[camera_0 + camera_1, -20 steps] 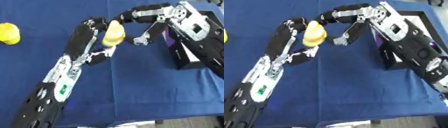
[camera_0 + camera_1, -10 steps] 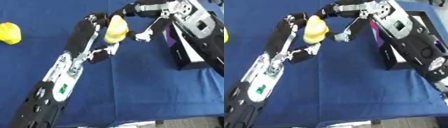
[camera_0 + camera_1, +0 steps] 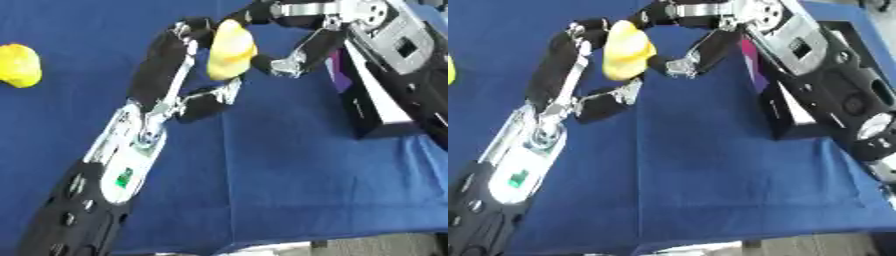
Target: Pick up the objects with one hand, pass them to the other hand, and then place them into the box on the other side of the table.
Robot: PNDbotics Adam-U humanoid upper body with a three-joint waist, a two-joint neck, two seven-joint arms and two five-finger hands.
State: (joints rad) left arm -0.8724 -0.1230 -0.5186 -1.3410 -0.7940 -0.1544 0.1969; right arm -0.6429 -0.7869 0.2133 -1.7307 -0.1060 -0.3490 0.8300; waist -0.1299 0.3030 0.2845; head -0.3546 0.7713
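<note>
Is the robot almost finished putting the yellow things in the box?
Not yet. Halfway through one: the yellow object is up off the blue table, with both the left hand and the right hand on it, so the pass is happening. It must still go into the black box. Another yellow thing waits on the cloth at the left.

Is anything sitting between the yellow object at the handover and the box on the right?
Nothing visible. The yellow object is held up between the left hand and right hand; the box lies just right, with only the right arm over it.
</note>
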